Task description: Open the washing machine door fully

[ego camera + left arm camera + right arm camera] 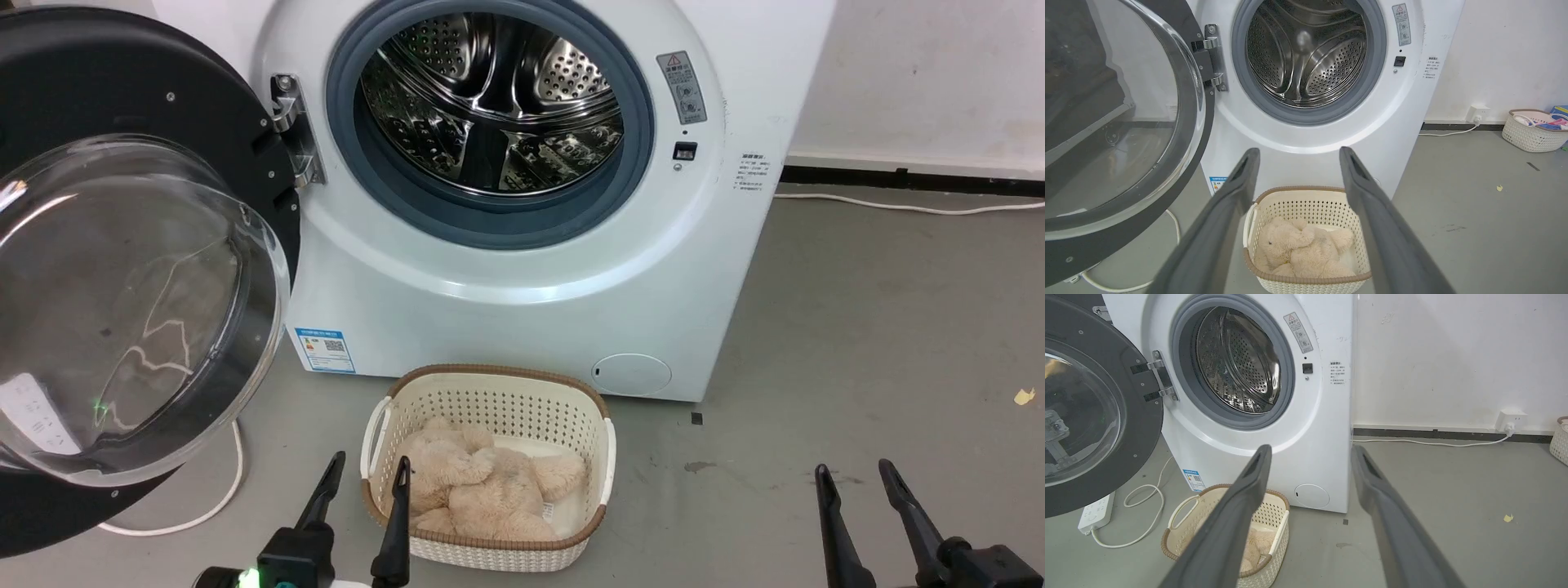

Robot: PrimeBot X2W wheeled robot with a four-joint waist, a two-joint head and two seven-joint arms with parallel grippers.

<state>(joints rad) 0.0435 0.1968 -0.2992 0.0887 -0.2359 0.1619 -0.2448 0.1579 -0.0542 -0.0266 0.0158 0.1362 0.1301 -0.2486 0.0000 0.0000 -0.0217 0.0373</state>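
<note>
**Inspector:** Two grippers logged. Left gripper [369, 460]: fingers spread, holding nothing, low at the near edge of the head view, one finger overlapping the left rim of the basket [498, 371]. Right gripper [853, 467]: likewise spread and empty, over bare floor [857, 327] well to the right.

**Clerk:** Position of the washing machine door [131, 278]?

**Inspector:** Swung out to the left of the washing machine [522, 310] on its hinge [294, 131], clear of the drum [490, 98] and its grey gasket [490, 220]. Inner face turned towards the head camera, glass bowl bulging forward. Apart from both grippers.

**Clerk:** Anything nearby or in the way?

**Inspector:** Standing on the floor directly before the machine, below the drum mouth and just right of the door's lower edge: the basket, cream with a brown rim, with a beige plush toy [482, 490] lying in it. Between the left gripper and the machine front, as seen from the left wrist. Beneath the door's lower edge: a looped white cable [220, 498], leading to a power strip [1096, 510] flat on the floor. Further right, by the wall: a wall socket [1511, 416] with a cord along the skirting, a second basket [1533, 130] holding coloured items, and a small yellow scrap [1024, 397] on the floor.
</note>
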